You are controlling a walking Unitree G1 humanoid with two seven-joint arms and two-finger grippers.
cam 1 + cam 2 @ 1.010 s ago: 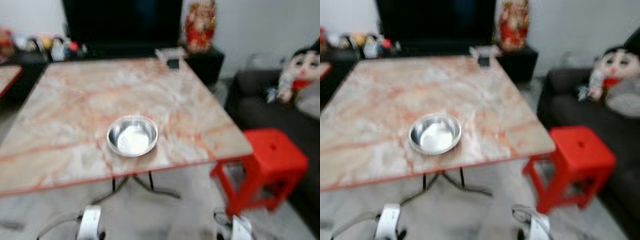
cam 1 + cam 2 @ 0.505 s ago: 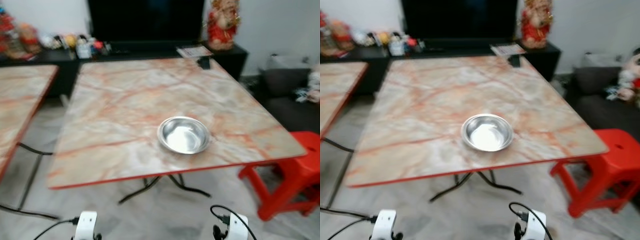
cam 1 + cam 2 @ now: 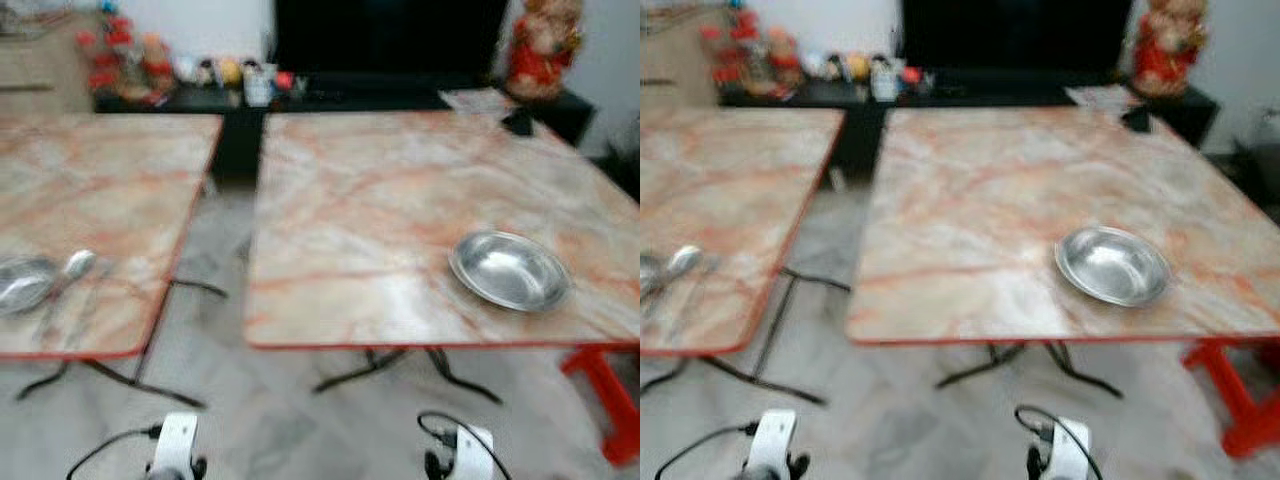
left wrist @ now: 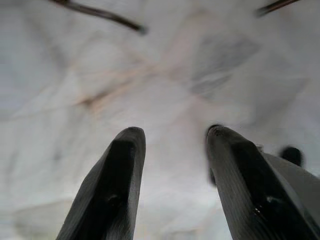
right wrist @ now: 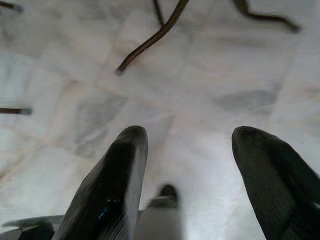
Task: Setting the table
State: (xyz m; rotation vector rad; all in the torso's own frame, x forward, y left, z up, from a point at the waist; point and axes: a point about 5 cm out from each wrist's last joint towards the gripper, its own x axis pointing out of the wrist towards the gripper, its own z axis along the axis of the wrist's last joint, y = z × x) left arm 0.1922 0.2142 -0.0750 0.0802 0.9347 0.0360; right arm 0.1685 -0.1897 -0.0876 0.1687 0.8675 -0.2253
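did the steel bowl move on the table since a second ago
No. The round steel bowl sits near the front edge of the same marble-patterned table, with the red stool beyond that corner. The camera turned left.

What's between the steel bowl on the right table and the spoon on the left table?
In the left eye view, bare marble tabletop, then a gap of floor between the two tables, separates the bowl from the spoon.
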